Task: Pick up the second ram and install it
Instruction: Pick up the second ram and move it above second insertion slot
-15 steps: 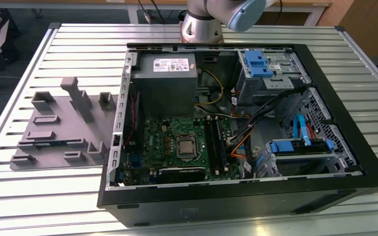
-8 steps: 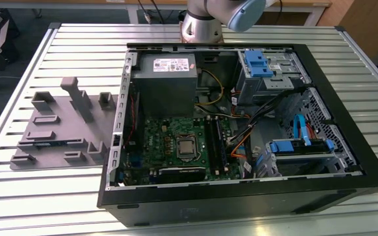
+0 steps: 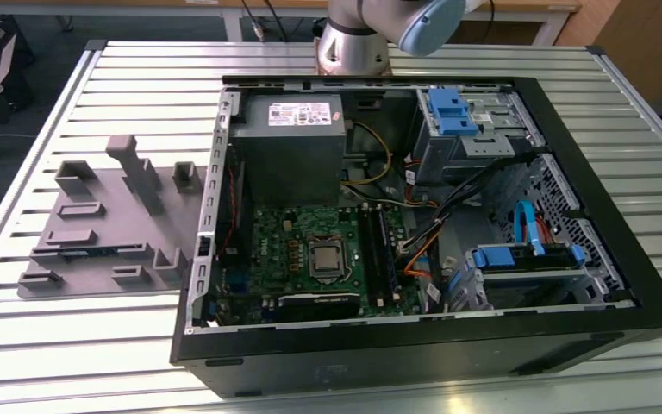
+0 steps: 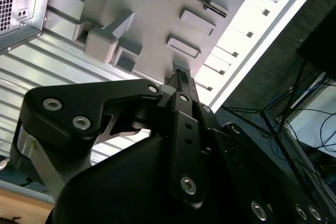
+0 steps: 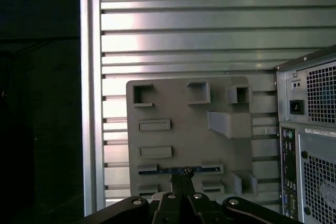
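Well above gray tray (image 5: 181, 129), tool (image 5: 181, 180) closed, empty, second ram (image 5: 167, 170) slotted in tray below

Slatted metal table (image 3: 90, 362) here, its ribs catching bright light and glaring white. Dark grey floor (image 3: 49, 21) around it. Wooden furniture (image 3: 653, 39) at the exterior view's right, and loose cables (image 4: 310, 124) trailing over the floor.
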You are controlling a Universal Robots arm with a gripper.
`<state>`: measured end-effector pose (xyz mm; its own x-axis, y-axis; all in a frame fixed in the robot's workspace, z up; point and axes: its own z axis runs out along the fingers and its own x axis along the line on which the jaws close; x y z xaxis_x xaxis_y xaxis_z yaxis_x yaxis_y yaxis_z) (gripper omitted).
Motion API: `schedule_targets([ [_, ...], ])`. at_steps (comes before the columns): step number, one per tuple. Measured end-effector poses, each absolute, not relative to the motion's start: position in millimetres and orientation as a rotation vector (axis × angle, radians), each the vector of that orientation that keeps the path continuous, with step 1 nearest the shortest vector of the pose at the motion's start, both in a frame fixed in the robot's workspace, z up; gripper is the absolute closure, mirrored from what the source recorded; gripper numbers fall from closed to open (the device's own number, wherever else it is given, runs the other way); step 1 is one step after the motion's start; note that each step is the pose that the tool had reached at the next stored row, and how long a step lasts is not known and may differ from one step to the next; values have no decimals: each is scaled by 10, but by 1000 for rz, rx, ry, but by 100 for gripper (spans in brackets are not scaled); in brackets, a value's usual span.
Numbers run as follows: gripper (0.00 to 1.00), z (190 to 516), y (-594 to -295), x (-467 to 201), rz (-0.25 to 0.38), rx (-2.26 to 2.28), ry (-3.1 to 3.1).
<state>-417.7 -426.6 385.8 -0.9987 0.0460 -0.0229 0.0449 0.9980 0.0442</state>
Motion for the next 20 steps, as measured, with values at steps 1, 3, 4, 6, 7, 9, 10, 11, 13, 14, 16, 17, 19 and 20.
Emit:
schedule_targets([
  [1,89,3858,-4266,-4176,68,63,3116],
  [3,89,3858,-4266,-4176,68,48,3117],
  [4,89,3858,-4266,-4176,68,42,3117],
  [6,89,3858,-4266,-4177,69,29,3117],
  [7,89,3858,-4266,-4176,69,23,3118],
  [9,89,3858,-4266,-4176,69,12,3118],
  [10,89,3858,-4266,-4177,69,6,3118],
  [11,89,3858,-4266,-4176,69,0,3118],
  [13,89,3858,-4265,-4177,69,-10,3118],
  [14,89,3858,-4266,-4176,69,-15,3118],
  [16,89,3858,-4266,-4176,69,-25,3118],
  [17,89,3858,-4266,-4176,69,-30,3118],
  [19,89,3858,-4266,-4177,69,-39,3118],
  [20,89,3858,-4266,-4176,70,-44,3118],
])
